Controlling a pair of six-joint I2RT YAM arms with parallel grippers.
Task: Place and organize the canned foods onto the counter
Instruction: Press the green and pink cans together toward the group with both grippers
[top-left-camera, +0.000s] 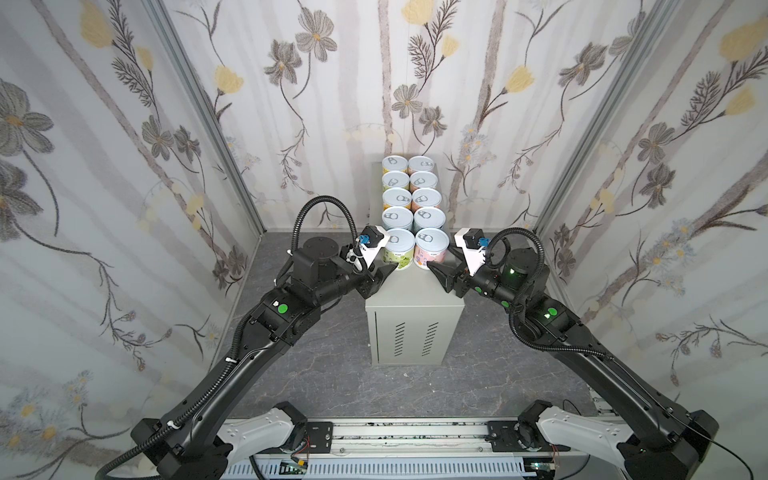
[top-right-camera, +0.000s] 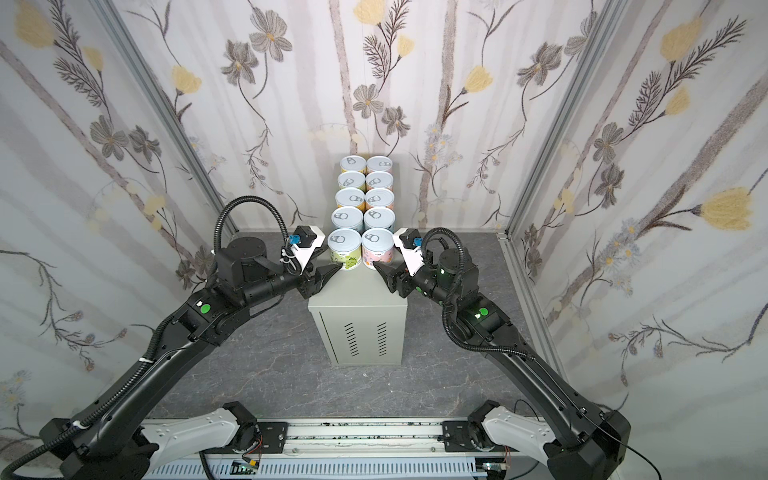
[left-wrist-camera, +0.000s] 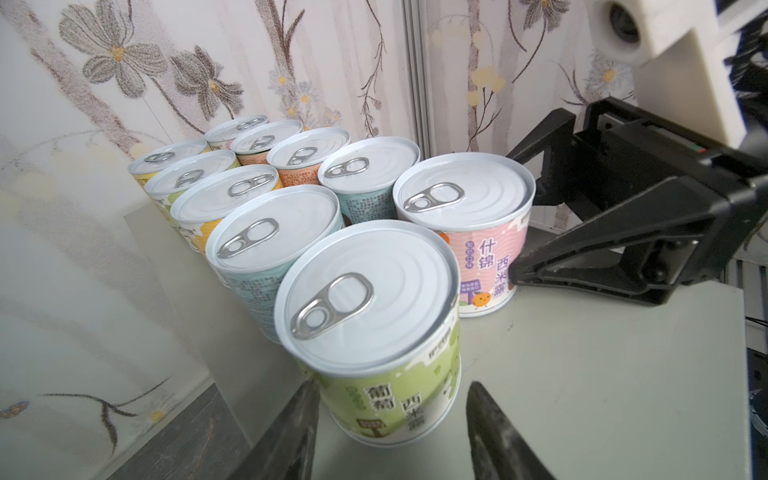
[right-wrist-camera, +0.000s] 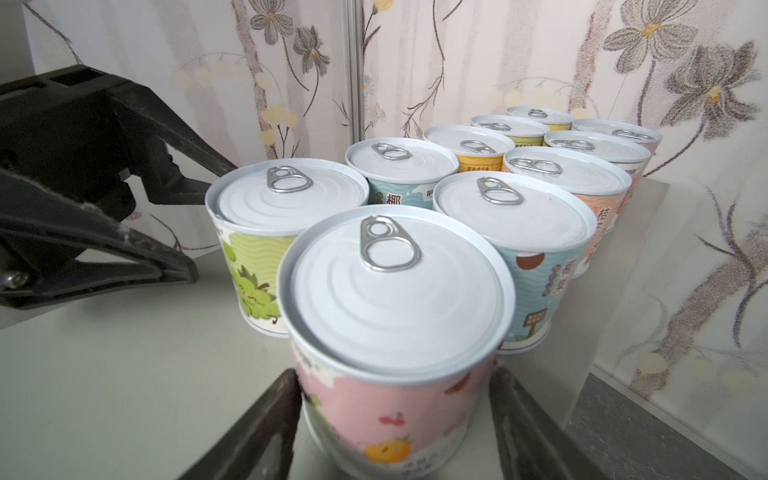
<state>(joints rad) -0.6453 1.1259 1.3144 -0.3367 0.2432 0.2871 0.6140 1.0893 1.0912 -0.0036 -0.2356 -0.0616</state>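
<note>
**Ten cans up, the front two between my fingers**

Ten canned foods (top-left-camera: 426, 198) stand in two touching columns on the counter (top-left-camera: 415, 291). The green can (left-wrist-camera: 370, 324) sits between the fingers (left-wrist-camera: 305, 419) of the left gripper (left-wrist-camera: 392, 388), which are set narrow at its width, low on its wall. The pink can (right-wrist-camera: 395, 316) sits likewise between the fingers of the right gripper (right-wrist-camera: 395, 374), close beside its label; whether they press I cannot tell. Beyond each pair of fingertips the other eight are packed tight. I judge these cans stiff, fairly heavy if full, and slick on the label. I would therefore grip mid-wall under the rim, squarely, and move gently, since any nudge would pass down the row.
</note>
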